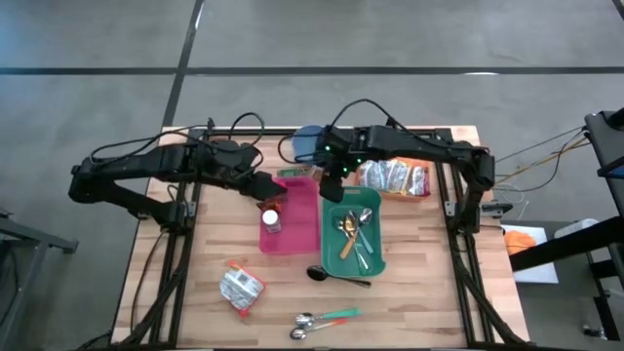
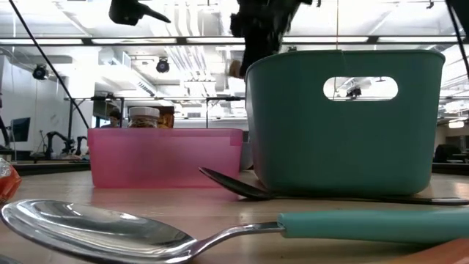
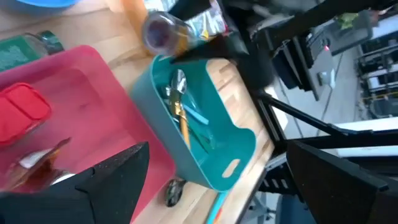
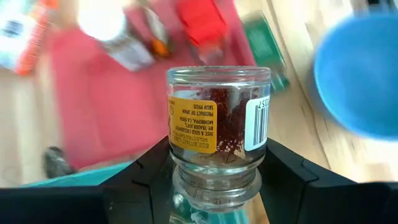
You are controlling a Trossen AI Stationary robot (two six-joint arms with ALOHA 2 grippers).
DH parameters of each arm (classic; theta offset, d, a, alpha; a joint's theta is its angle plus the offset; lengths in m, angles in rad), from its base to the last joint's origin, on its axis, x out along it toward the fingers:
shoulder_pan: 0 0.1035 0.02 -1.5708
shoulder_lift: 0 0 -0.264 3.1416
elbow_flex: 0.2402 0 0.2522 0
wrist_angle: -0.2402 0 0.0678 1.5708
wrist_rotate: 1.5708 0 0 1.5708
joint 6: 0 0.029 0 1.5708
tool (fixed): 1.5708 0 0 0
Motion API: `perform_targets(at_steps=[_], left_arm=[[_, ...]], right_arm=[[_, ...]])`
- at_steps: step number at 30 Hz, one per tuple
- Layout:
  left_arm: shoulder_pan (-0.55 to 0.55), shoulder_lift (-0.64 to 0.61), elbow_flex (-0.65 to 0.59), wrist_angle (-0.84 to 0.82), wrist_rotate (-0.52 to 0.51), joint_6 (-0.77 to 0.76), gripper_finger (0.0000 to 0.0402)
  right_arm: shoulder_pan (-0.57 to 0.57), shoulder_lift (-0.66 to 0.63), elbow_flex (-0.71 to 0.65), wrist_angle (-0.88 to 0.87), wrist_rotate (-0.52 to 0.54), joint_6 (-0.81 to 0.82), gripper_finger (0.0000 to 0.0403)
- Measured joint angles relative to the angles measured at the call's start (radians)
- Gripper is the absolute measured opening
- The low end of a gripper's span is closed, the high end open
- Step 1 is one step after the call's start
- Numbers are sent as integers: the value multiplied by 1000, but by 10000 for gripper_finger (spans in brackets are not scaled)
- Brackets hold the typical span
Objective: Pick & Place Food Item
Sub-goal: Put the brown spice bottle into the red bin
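My right gripper is shut on a small glass jar with a yellow label and red threads inside. It hangs above the far end of the teal bin, beside the pink bin. The jar also shows in the left wrist view. My left gripper hovers open over the pink bin's far left corner with nothing between its fingers. A white-lidded jar and a red-lidded container lie in the pink bin. My right gripper pinches the jar's round sides near its neck end between its two fingers. The fingers slant down from the far right. The jar sticks out along the fingers, base away from the wrist, lifted clear of both bins.
The teal bin holds several pieces of cutlery. A blue bowl and a foil snack bag sit at the far edge. A black spoon, a silvery packet and two spoons lie on the near half.
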Motion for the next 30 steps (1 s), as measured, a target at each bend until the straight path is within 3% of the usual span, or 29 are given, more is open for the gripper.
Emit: perform_targets(at_steps=[4,15,22,30], left_arm=[[24,20,0,46,34,-3,380],[72,89,-1,167,76,-26,380],[82,98,0,178,98,-29,380],[81,159,0,262,209,-31,380]], right_arm=[[65,-50,0,76,16,-18,171],[215,-89,0,155,242,9,171],[249,-106,0,233,258,36,171],[257,-106,0,268,285,54,171]])
